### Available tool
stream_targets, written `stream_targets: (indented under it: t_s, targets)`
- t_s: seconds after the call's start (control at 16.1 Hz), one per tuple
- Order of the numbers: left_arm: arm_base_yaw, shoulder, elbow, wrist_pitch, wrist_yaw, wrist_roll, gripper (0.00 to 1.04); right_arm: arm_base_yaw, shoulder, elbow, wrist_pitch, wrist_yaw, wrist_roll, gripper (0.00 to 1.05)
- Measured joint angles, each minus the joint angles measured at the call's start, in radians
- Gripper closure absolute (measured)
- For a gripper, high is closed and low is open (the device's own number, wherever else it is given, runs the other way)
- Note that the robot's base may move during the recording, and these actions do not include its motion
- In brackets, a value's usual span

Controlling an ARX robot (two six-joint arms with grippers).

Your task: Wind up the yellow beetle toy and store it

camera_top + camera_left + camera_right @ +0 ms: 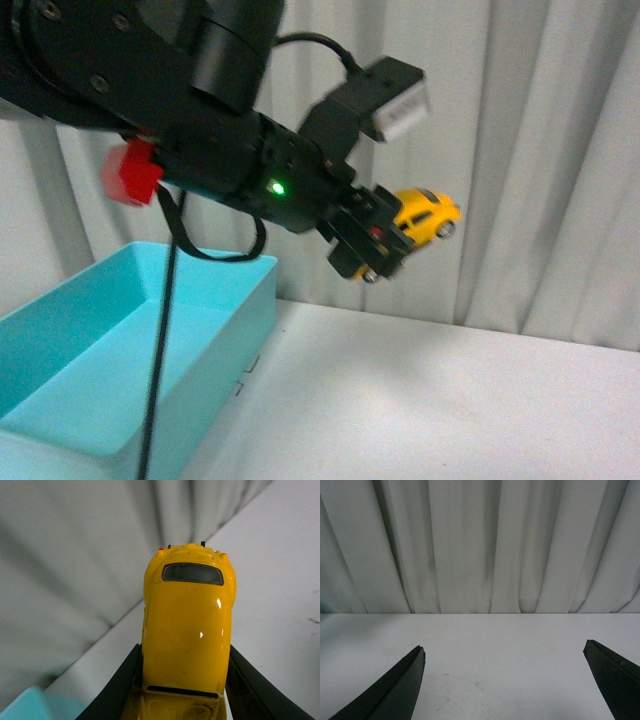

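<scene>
Glossy yellow beetle toy (428, 214) clamped between left gripper (390, 236) jaws, centre frame, raised above white bench (450, 400). Turquoise bin (225, 300) lower left. Right gripper (504, 647) jaws spread wide over bench.

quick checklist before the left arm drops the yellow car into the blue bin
1. Grip: ok, the left hand pinches the toy car in the air.
2. Car above the bin: not ok, it hangs off to one side, over the table.
3. Bin open: ok, no lid, and the part that shows is empty.
4. Right hand out of the way: ok, open and holding nothing.
5. Car wound up: cannot tell.
</scene>
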Motion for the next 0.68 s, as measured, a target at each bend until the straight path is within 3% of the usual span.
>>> stream_targets:
  t_s: [0.37, 0.56, 0.68]
  targets:
    - [0.383, -0.023, -0.131, 0.111, -0.235, -0.122, 0.64, 0.000, 0.000, 0.000, 0.000, 0.000, 0.000, 0.07]
    - [0.462, 0.206, -0.196, 0.224, -0.408, -0.223, 0.64, 0.000, 0.000, 0.000, 0.000, 0.000, 0.000, 0.07]
    - [0.471, 0.241, -0.196, 0.233, -0.416, -0.245, 0.64, 0.000, 0.000, 0.000, 0.000, 0.000, 0.000, 0.07]
